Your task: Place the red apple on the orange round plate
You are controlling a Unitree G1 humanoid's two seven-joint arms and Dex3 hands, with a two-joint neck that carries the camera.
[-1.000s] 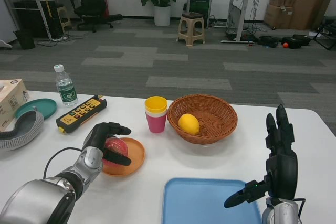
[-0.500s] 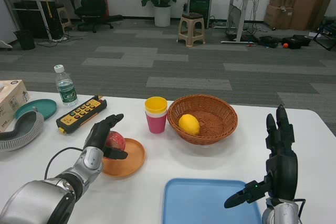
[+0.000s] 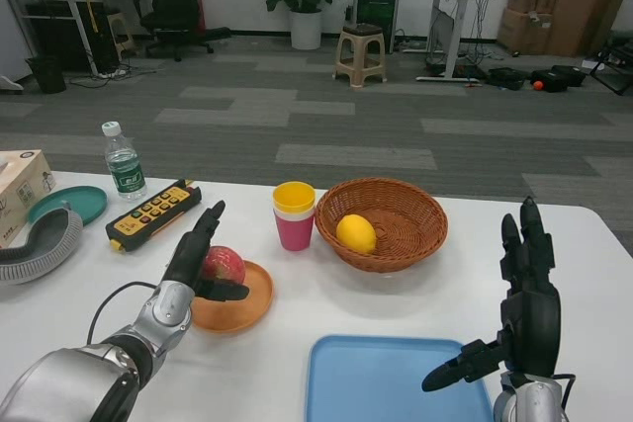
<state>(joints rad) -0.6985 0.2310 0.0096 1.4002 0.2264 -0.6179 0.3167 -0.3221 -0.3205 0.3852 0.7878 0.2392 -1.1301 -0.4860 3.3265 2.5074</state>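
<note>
Basically done: round red apple [image 3: 224, 264] sits on the flat orange round plate [image 3: 249, 305], toward the plate's left part. Black left hand [image 3: 195, 262] is just beside the apple on its left, fingers straightened and spread upward, thumb reaching under the apple's front; it looks let go, grasping nothing, though contact at the thumb is hard to rule out. Left hand is the near one; clear way out is left and up. Right hand [image 3: 516, 313] waits well apart, fingers extended, empty.
</note>
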